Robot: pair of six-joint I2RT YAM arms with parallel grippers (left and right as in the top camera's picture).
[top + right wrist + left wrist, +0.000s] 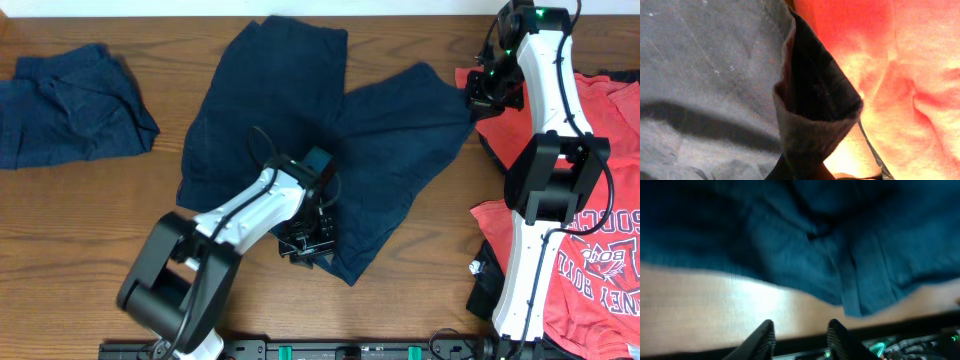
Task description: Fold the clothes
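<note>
Brown wood-grain bench (80,220) beneath everything. Left fingers (766,336) parted, holding nothing, poised over bare wood just short of the near hem of the spread navy T-shirt (290,100). Right fingers (487,92) hidden from their own wrist camera, yet by the look of it clamped on a raised fold at that same shirt's right sleeve edge. Beside that fold, touching it, coral-red T-shirts (590,230) with white-and-dark lettering, heaped along the right side. Well apart at far left, a second navy T-shirt (70,105), crumpled.
</note>
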